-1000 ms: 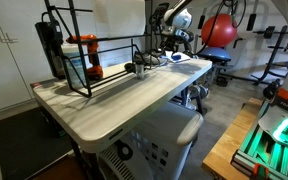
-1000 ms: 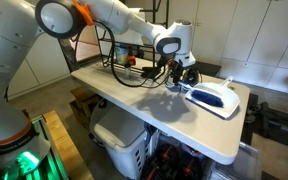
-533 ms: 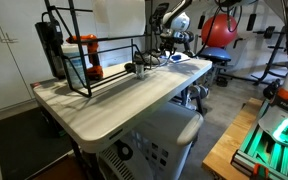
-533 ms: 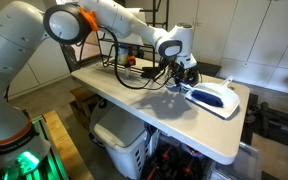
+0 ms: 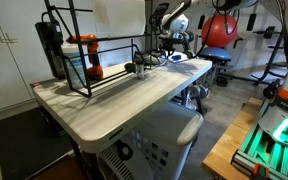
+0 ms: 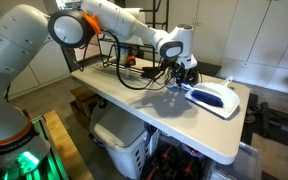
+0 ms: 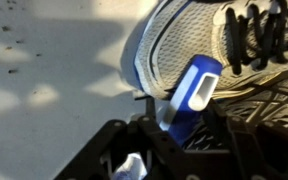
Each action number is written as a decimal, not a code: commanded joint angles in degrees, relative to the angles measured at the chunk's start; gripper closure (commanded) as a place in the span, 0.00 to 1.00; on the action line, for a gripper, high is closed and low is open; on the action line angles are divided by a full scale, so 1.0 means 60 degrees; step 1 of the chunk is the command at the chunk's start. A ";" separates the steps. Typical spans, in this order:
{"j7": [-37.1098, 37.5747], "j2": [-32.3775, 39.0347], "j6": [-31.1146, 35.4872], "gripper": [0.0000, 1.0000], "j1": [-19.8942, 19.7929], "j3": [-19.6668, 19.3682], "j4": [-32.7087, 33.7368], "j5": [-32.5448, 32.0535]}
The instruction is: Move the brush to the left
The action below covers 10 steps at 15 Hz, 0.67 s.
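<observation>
Gripper [image 6: 185, 76] lower and closing, over brush [image 7: 191, 93].

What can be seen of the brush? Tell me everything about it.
In the wrist view the brush is a small elongated blue body with a white inlay, looking like smooth plastic. It is tilted, upper end over the white mesh shoe behind it, lower end running in between the fingers of the hand. The hand does not grip it yet.
</observation>
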 commanded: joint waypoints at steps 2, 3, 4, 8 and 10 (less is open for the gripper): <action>0.0863 -0.0235 0.0127 0.84 0.0134 -0.0217 -0.0182 -0.0343; 0.1086 -0.0356 0.0187 0.91 0.0165 -0.0262 -0.0327 -0.0391; 0.1177 -0.0526 0.0214 0.92 0.0272 -0.0393 -0.0550 -0.0312; 0.1756 -0.1256 0.0485 0.91 0.0497 -0.0661 -0.1487 -0.0301; 0.1808 -0.1881 0.0865 0.91 0.0602 -0.0742 -0.2345 -0.0233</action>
